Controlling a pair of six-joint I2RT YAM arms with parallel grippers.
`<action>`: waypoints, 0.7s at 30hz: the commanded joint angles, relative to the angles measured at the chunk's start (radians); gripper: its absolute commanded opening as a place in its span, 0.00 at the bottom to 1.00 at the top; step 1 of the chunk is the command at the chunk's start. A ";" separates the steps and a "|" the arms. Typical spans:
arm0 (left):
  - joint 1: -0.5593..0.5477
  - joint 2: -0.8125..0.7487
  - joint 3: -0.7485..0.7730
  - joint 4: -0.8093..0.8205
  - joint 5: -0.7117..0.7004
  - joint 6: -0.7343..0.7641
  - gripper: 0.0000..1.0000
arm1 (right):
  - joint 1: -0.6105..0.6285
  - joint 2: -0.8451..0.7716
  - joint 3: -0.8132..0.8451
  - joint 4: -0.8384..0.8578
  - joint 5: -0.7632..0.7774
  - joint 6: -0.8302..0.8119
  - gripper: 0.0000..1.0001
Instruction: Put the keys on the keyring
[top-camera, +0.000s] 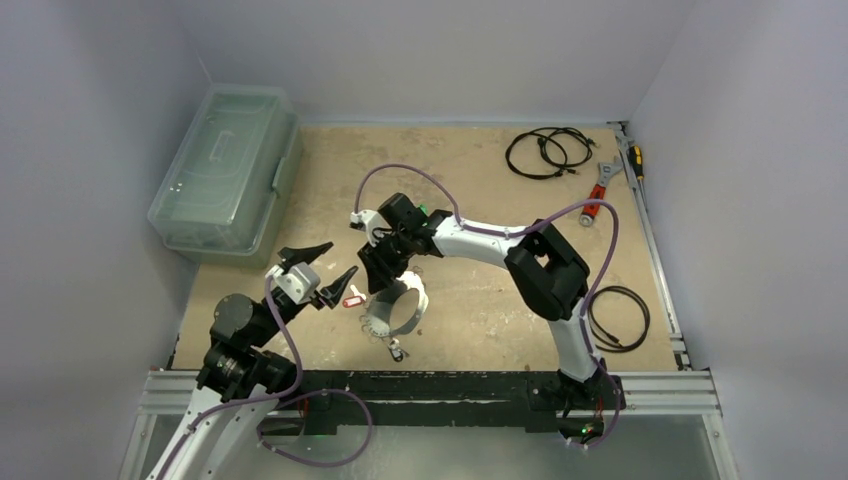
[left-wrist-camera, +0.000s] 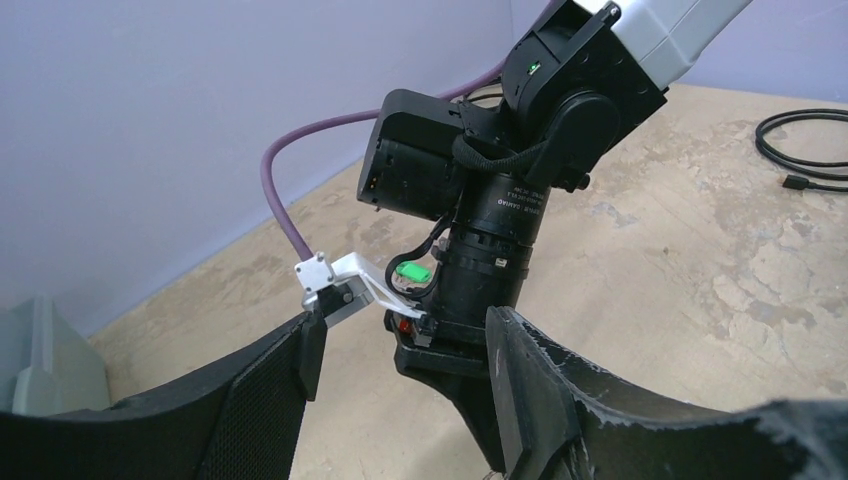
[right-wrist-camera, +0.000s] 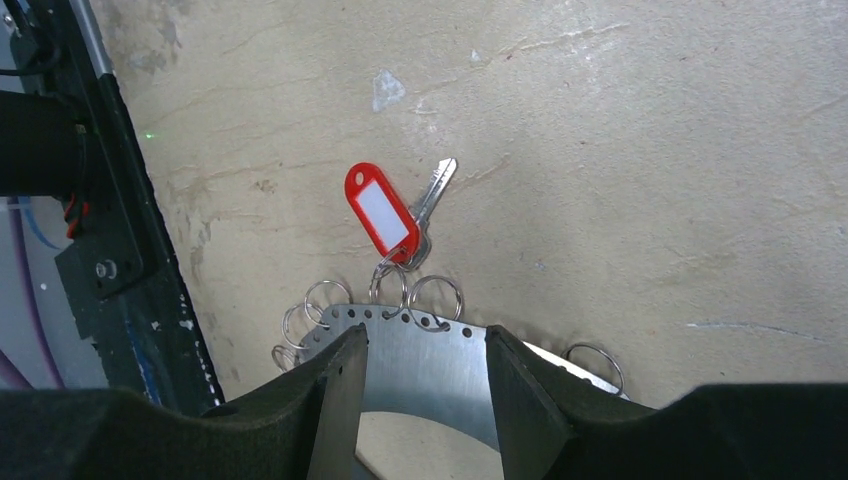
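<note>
So far, we judge the red-tagged key (right-wrist-camera: 385, 210) hooked onto the keyring (right-wrist-camera: 430, 368) on the tabletop (right-wrist-camera: 650, 150); the rest seems undone. Our right tool (right-wrist-camera: 422, 345) straddles the keyring half open, gripping nothing; left tool (left-wrist-camera: 405, 330) hangs open, empty.

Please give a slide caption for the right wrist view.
Open right claw over the keyring, red-tagged key resting on the table at its rim.

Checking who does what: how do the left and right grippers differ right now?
The left gripper hangs in the air, empty, aimed sideways at the right arm; the right gripper points down over the keyring, near the red-tagged key. Both have open jaws.
</note>
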 joint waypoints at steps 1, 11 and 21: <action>-0.004 -0.021 -0.012 0.045 -0.016 -0.019 0.62 | 0.020 0.005 0.055 -0.046 0.009 -0.053 0.51; -0.007 -0.032 -0.016 0.044 -0.006 -0.016 0.62 | 0.043 0.057 0.117 -0.096 0.003 -0.108 0.49; -0.009 -0.035 -0.014 0.045 -0.005 -0.015 0.62 | 0.051 0.089 0.123 -0.094 -0.003 -0.109 0.42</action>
